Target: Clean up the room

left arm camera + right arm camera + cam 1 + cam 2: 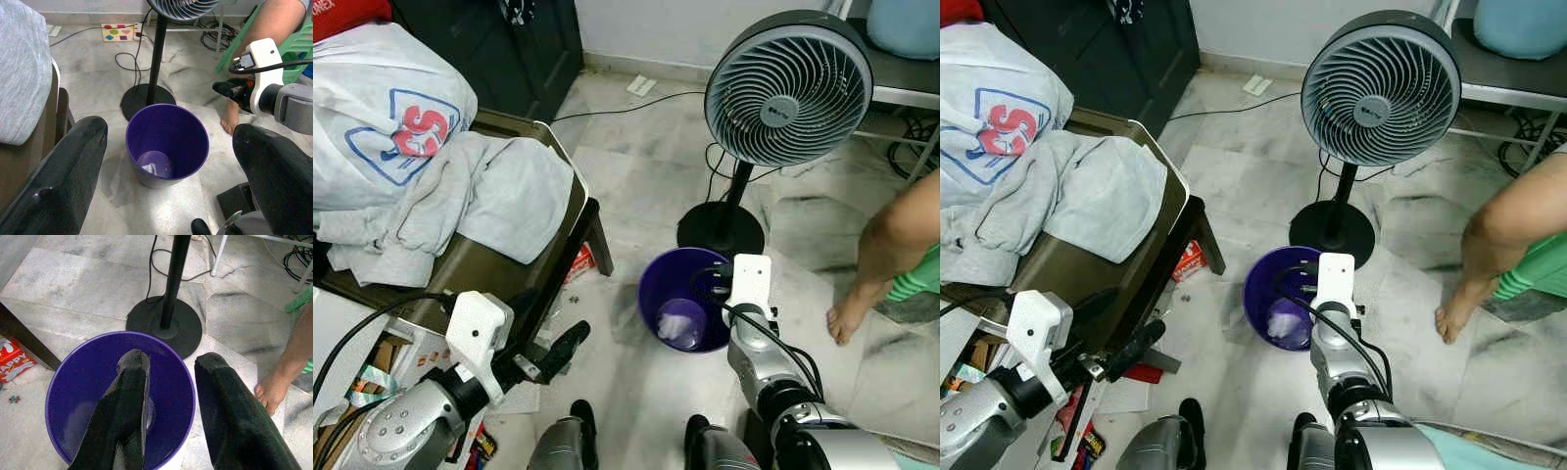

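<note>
- The purple bin (683, 299) stands on the marble floor (636, 186) and serves here as the landmark; something pale and crumpled lies at its bottom (680, 321).
- The right end effector (168, 382) hangs high up, to the right of the bin's mouth, its two black fingers parted by a moderate gap and holding nothing.
- The left end effector (171, 161) is off to the bin's left, pointing towards it, fingers spread wide and empty.
- Readable writing: a white plastic bag (386, 117) well left of the bin, on top of a heap, carries large red letters that look like "SS" inside a blue outline. A red packet (14, 363) on the floor just left of the bin shows the letters "APPY". The badge at the fan's hub is too small to read.
- A standing fan (788, 88) rises just behind the bin, its round black base (721, 230) nearly touching the bin's rim, and a black cable (626, 106) trails from it across the floor.
- Grey clothing (460, 201) is draped over a dark olive surface (484, 269) left of the bin, beneath the bag.
- A person's bare leg and foot (862, 294) stand on the floor to the bin's right, beside something green.
- A colourful shape-board (117, 32) lies on the floor beyond the fan base.
- Cardboard and papers (382, 367) sit low at the far left of the bin.
</note>
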You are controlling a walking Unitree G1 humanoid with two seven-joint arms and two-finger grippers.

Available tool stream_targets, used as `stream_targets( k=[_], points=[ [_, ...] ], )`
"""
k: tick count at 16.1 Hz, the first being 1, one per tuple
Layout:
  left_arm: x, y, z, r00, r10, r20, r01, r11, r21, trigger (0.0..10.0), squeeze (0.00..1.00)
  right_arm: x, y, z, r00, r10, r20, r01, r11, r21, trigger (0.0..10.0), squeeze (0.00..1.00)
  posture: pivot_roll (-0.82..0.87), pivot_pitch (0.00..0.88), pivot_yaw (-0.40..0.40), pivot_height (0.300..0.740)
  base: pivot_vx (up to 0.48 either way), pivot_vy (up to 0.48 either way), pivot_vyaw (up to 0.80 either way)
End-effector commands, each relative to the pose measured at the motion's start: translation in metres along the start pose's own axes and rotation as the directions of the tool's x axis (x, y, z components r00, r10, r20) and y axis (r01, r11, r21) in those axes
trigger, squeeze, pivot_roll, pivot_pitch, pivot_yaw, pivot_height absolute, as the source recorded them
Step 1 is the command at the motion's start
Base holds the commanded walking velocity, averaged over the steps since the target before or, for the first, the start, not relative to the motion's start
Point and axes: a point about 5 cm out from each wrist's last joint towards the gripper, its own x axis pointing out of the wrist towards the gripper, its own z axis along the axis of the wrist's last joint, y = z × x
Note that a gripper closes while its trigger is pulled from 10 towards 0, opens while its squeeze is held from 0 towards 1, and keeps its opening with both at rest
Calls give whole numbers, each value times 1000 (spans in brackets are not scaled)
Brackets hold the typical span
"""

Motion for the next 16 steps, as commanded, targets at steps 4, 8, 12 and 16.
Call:
stream_targets(
  k=[4, 8, 12, 16],
  points=[
    [8, 4, -7, 1000, 23, -5, -23, 1000, -10, 10000, 0, 3, 6, 11, 999, 24, 31, -25, 999, 37, 10000, 1000, 125, 259, 68, 740, 0, 0, 0],
    [34, 11, -2, 995, 50, 81, -49, 999, -6, 10000, 0, 3, 13, 37, 981, 117, 157, -126, 991, 47, 10000, 1000, 52, 179, 22, 740, 0, 0, 0],
    [53, 20, 5, 981, 96, 169, -98, 995, 6, 10000, 0, -8, 8, 45, 956, 170, 239, -178, 984, 15, 10000, 1000, -3, 90, -10, 740, 0, 0, 0],
    [67, 39, 9, 944, 240, 228, -260, 964, 61, 10000, 0, -20, -13, 47, 944, 197, 266, -194, 980, -41, 10000, 1000, -35, 0, -33, 740, 0, 0, 0]
  ],
)
